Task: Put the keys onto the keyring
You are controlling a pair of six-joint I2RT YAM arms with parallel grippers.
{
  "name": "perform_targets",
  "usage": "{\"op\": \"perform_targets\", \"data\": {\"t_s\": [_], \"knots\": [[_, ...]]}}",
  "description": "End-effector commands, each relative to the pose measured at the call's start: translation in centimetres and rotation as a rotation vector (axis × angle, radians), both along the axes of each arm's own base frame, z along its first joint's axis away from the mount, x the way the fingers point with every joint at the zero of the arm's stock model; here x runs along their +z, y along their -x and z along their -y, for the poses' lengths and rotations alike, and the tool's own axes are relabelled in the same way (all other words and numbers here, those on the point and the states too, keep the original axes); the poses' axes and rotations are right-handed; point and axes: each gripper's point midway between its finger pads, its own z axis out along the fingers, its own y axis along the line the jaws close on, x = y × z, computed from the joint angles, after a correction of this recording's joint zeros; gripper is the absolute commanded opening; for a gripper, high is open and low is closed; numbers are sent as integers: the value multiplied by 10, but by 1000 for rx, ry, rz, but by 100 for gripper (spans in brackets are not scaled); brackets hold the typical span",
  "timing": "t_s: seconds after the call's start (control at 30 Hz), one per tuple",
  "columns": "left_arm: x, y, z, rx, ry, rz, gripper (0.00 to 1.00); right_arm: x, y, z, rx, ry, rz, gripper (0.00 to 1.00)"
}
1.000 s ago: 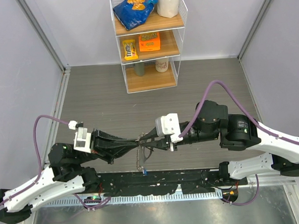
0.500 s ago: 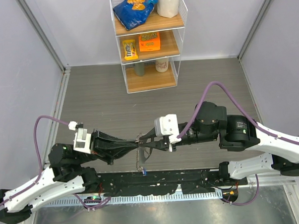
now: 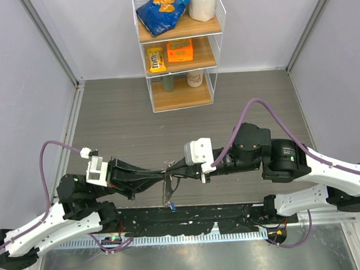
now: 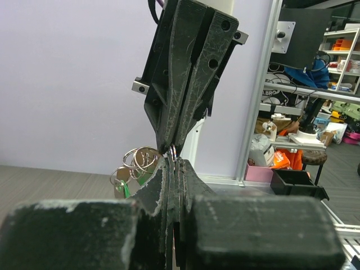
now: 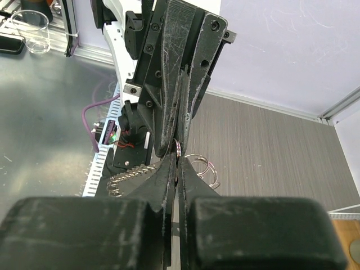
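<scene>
Shelf rack (image 3: pixel 178 94) behind; left gripper (image 3: pixel 158 172), right gripper (image 3: pixel 172 169) both clamped on keyring (image 3: pixel 168 189), tips touching

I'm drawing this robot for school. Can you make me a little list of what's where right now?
left gripper: shut on keyring
right gripper: shut on keyring, tips meeting the left's
keyring: dangles below both grippers
blue key: at the chain's bottom
green key: beside small rings
shelf: at the back, holds snacks
</scene>
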Motion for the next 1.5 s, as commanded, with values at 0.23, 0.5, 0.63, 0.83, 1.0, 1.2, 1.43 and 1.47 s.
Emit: {"op": "perform_targets", "data": {"t_s": [0.23, 0.5, 0.63, 0.83, 1.0, 1.2, 1.43, 1.47], "knots": [[32, 10, -15, -15, 115, 49, 0, -9, 1, -4, 15, 60, 4, 5], [25, 5, -5, -12, -7, -6, 22, -9, -3, -2, -29, 126, -54, 5], [13, 0, -1, 5, -97, -45, 39, -8, -3, 1, -48, 149, -88, 6], [-5, -2, -5, 25, -248, -105, 44, -9, -4, 7, -80, 186, -145, 5], [-18, -6, -9, 59, -334, -151, 45, -7, 1, 7, -69, 186, -181, 5], [-30, -10, -5, 67, -437, -203, 45, -5, 3, 5, -66, 192, -211, 5], [-29, -11, -1, 62, -467, -221, 43, -9, 4, -1, -66, 203, -230, 6], [-28, -11, 0, 61, -468, -220, 43, -8, 4, -1, -67, 200, -230, 5]]}}
